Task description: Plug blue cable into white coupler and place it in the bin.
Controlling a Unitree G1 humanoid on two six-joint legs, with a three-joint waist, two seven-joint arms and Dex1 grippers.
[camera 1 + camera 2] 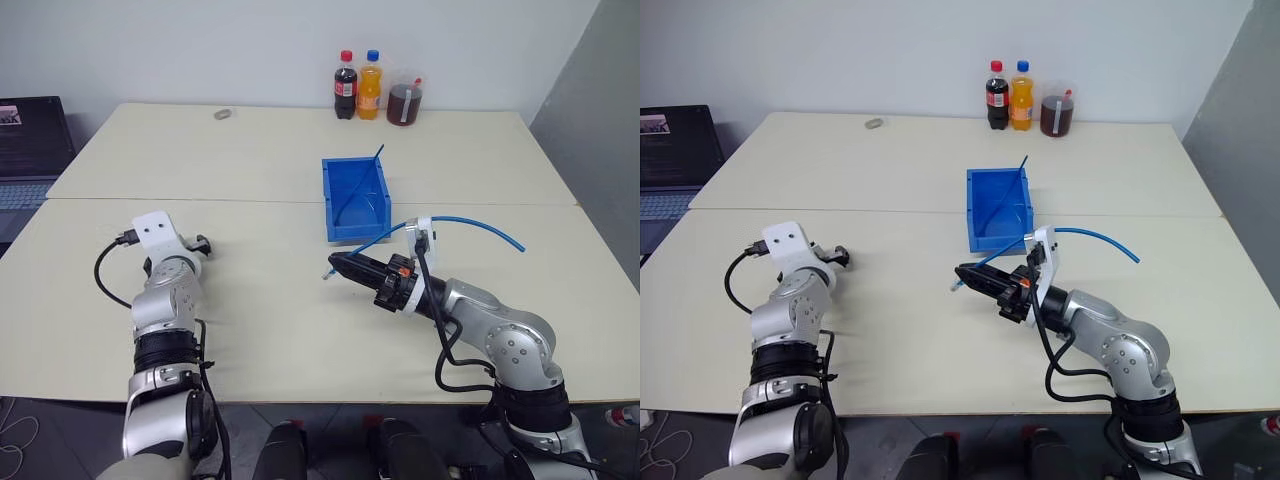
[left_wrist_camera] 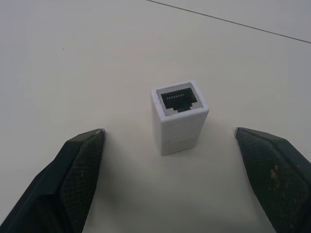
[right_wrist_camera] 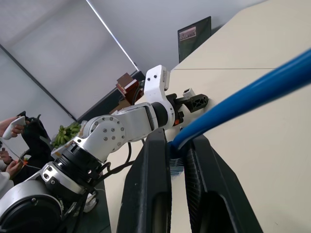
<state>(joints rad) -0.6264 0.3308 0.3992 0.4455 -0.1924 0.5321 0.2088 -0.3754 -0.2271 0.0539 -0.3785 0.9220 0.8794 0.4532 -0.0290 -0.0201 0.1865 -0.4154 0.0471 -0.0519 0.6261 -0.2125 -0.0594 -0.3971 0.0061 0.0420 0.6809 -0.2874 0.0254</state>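
Note:
The white coupler (image 2: pixel 180 116) stands on end on the table, its dark socket facing up, between the wide-apart fingers of my left gripper (image 2: pixel 170 132), which do not touch it. My left gripper (image 1: pixel 202 242) is open, low over the table's left side. My right gripper (image 1: pixel 336 267) is shut on the blue cable (image 1: pixel 470 225) near its plug end, hovering just in front of the bin (image 1: pixel 355 228). The cable arcs back to the right over the table. In the right wrist view, the fingers (image 3: pixel 155 165) pinch the cable (image 3: pixel 243 97).
A thin dark blue strand (image 1: pixel 377 157) leans in the bin. Two bottles (image 1: pixel 357 86) and a jar (image 1: pixel 405 103) stand at the table's far edge, a small grey object (image 1: pixel 222 114) further left. A laptop (image 1: pixel 25 150) sits off the left side. A person's hand (image 3: pixel 9 127) is beyond the table.

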